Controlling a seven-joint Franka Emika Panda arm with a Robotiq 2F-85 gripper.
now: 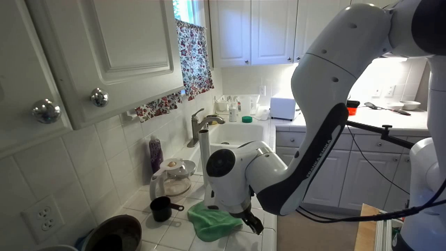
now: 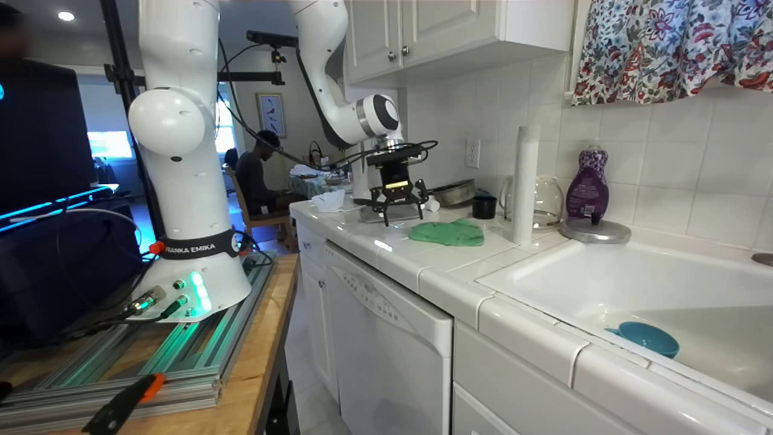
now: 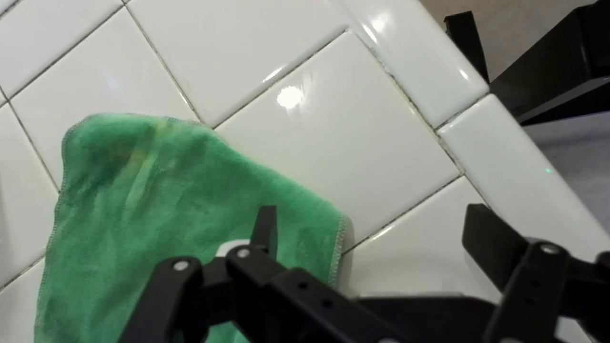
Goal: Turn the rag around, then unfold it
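Observation:
The green rag [image 3: 157,200] lies on the white tiled counter [image 3: 310,133], somewhat crumpled, with a whitish stitched hem and a few yellowish marks. In both exterior views the rag [image 1: 209,223] [image 2: 450,233] shows as a loose, uneven patch. My gripper [image 3: 371,214] stands open beside it, jaws wide apart with no cloth between them. In the wrist view one finger [image 3: 266,228] is over the rag near its hemmed edge, while its opposite finger is over bare tile. An exterior view has the gripper [image 2: 403,219] low over the counter; whether its tips touch the surface I cannot tell.
A small black mug [image 1: 162,209], a glass coffee pot [image 1: 177,183] and a dark pan [image 1: 113,233] stand toward the wall. An upright white roll [image 2: 525,187] and a purple bottle [image 2: 587,184] are near the sink [image 2: 543,284]. The counter's front edge [image 3: 519,166] runs close by.

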